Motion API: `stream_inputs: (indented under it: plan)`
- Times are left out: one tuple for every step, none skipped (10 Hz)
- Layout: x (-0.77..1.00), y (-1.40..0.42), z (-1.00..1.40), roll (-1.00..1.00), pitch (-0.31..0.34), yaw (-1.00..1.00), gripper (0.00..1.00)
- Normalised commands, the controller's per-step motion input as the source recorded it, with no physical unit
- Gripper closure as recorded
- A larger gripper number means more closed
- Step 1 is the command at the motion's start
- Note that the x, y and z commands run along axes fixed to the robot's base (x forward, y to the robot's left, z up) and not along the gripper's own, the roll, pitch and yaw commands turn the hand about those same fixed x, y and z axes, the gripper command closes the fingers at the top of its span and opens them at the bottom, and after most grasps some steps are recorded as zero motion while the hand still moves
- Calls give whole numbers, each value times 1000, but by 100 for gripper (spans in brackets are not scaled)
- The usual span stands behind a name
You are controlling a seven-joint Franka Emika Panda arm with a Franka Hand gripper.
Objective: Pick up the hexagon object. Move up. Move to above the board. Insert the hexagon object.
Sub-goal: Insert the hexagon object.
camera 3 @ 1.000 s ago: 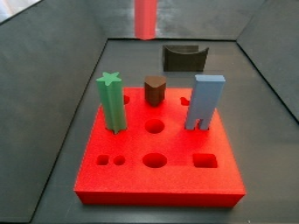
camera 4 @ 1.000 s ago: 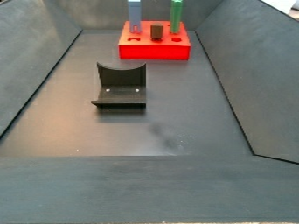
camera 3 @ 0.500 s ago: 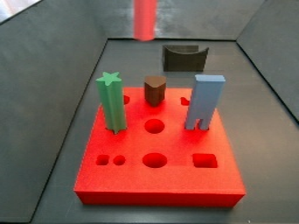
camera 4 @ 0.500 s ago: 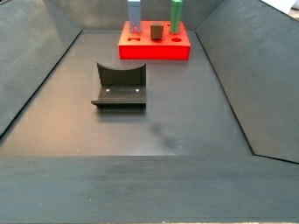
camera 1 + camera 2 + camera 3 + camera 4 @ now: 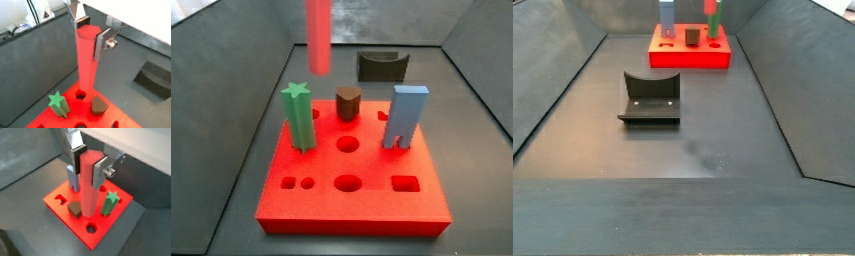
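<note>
Looking through a wrist view, you see the pincer point(image 5: 91, 31) clamped on the hexagon object point(image 5: 86, 62), its silver plates pressed against two opposite faces near the top. The rod is a plain, matte salmon-red, long and slim, with flat facets running its full length and a hexagonal top face. Its lower end hangs over the board point(image 5: 40, 119), close to a hole beside the green star post point(image 5: 58, 103) and the dark brown peg point(image 5: 99, 105).

From the opposite wrist view you find the pincer point(image 5: 88, 159) gripping the same rod point(image 5: 89, 175) the same way. Below it lie the red slab point(image 5: 89, 219), the star post point(image 5: 109, 203), the brown peg point(image 5: 75, 208) and a grey-blue block point(image 5: 71, 180) behind the rod.

In a side view, you see only the rod's lower part point(image 5: 318, 35), upright and clear of the board point(image 5: 352, 200), behind the star post point(image 5: 299, 117). The fixture point(image 5: 381, 66) stands farther back on the worktop point(image 5: 231, 190).

In the remaining side view, the fixture point(image 5: 649, 97) sits mid-floor and the board point(image 5: 688, 53) lies at the far end; a sliver of red point(image 5: 710, 5) shows beside the green post point(image 5: 715, 20).
</note>
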Motion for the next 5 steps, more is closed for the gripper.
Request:
stream_inputs:
  plan:
    - [-306,0,-606,0,-107,0,100]
    - [-220,0,-571,-16,-140,0,100]
    - [-89,0,-600,-70,-131,0,100]
    - [-74,20,-566,-167,-120,0,100]
    - [-17,29,-546,-91,-80,-9,100]
